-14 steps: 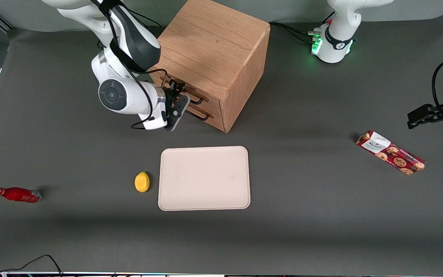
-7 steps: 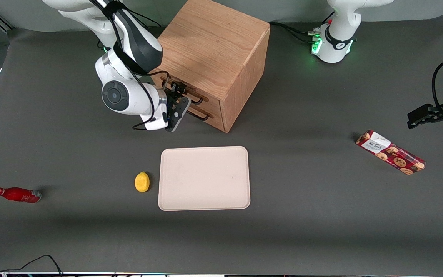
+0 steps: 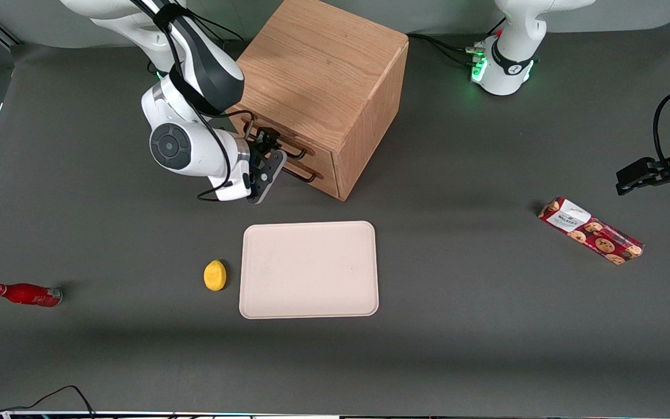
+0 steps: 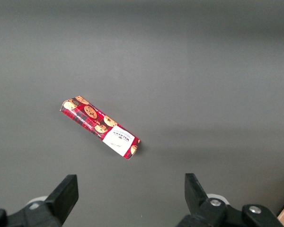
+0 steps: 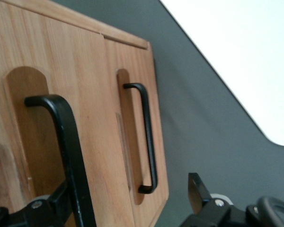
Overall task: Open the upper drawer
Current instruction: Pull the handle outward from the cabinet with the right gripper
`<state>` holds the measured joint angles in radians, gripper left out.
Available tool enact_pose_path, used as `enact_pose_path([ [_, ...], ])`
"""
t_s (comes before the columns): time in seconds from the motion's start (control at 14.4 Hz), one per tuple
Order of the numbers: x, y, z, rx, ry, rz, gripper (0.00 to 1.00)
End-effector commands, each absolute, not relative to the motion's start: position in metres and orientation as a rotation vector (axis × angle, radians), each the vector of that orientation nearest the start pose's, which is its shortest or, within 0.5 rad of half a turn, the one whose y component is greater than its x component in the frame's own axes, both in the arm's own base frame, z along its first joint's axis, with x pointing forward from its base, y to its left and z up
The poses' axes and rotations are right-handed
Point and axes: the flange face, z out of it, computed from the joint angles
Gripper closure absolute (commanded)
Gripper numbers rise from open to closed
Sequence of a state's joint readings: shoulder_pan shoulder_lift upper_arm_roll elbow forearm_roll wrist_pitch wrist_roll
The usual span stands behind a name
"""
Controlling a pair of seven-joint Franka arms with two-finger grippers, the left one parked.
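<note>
The gripper (image 3: 266,152) and its wrist cover part of the upper drawer (image 3: 277,142) front in the front view. In the right wrist view, the upper drawer's handle (image 5: 68,156) is cut off by the edge, but the grip itself shows.

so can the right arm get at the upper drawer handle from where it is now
Probably yes. The gripper is already at the cabinet's front, its fingers open with the upper drawer's handle running between them in the wrist view. Nothing blocks it; the drawer looks closed.
</note>
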<state>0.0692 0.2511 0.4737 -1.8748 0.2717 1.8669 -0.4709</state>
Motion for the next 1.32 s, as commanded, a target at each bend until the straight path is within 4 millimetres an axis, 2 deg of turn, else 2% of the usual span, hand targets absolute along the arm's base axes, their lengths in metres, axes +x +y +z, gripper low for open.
enact_pose_path([
  [0.0,0.530,0.304,0.375,-2.520,-1.201,0.324,0.00],
  [0.14,0.545,0.297,0.376,-2.532,-1.210,0.301,0.00],
  [0.28,0.566,0.281,0.380,-2.557,-1.171,0.277,0.00],
  [0.56,0.589,0.263,0.383,-2.589,-1.152,0.258,0.00],
  [0.7,0.595,0.260,0.386,-2.584,-1.180,0.248,0.00],
  [0.97,0.619,0.231,0.386,-2.579,-1.209,0.207,0.00],
  [1.25,0.634,0.210,0.384,-2.572,-1.243,0.182,0.00],
])
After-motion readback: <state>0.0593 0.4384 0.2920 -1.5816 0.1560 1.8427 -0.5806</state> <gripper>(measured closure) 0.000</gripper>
